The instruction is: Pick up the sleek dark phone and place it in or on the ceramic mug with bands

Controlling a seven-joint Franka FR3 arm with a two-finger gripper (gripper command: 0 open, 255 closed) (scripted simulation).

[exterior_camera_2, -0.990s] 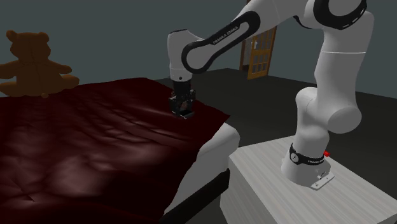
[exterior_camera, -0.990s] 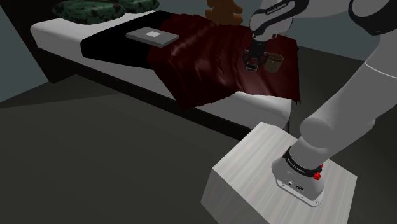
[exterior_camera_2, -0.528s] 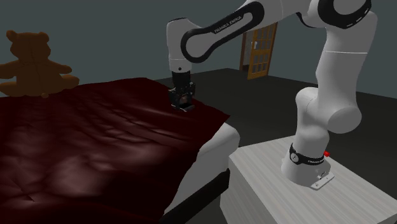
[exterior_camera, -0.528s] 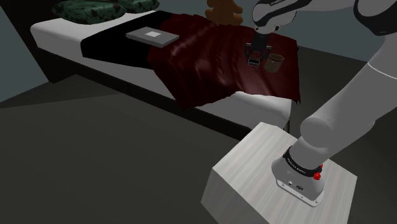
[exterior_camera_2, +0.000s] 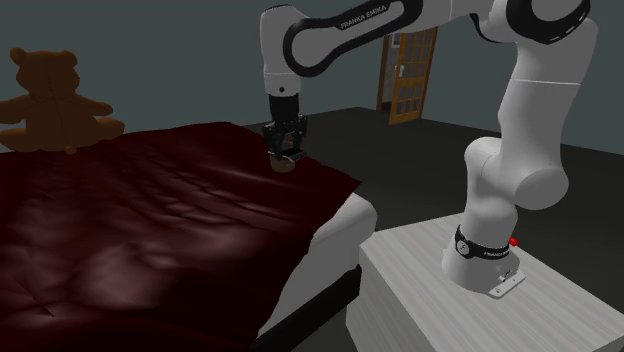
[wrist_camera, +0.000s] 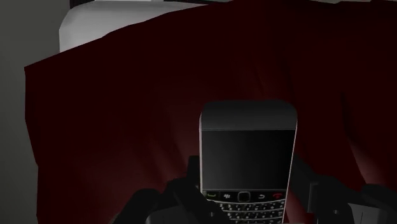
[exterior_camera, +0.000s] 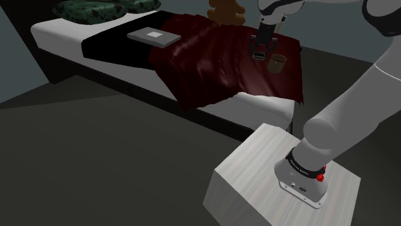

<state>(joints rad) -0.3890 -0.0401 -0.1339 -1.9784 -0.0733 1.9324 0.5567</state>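
The jaws are closed on the phone (wrist_camera: 248,137): in the wrist view the black fingers (wrist_camera: 191,175) press its two long edges near the keypad end, and the screen end sticks out beyond the gripper (wrist_camera: 245,167). The grip sits low on the body, so it is probably best to keep the squeeze steady and the wrist level while travelling, with no quick swings that could lever the handset loose.

The phone hangs clear of the dark red blanket (wrist_camera: 114,133). The brown mug (exterior_camera: 277,62) stands upright on that blanket, near the gripper, towards the shoulder view's right and slightly lower. In the second exterior view it shows just under the fingers, so the two cameras disagree on the offset, and the shoulder view is likely the better guide.

The step in hand is the carry. It seems wise to move sideways at this height until the phone's free end is over the mug's mouth, then lower slowly with the handset upright. The mouth looks narrow (a tilted entry could catch the rim or tip the mug on the soft bedding). Only once the phone is resting inside or on the mug should the fingers release it.
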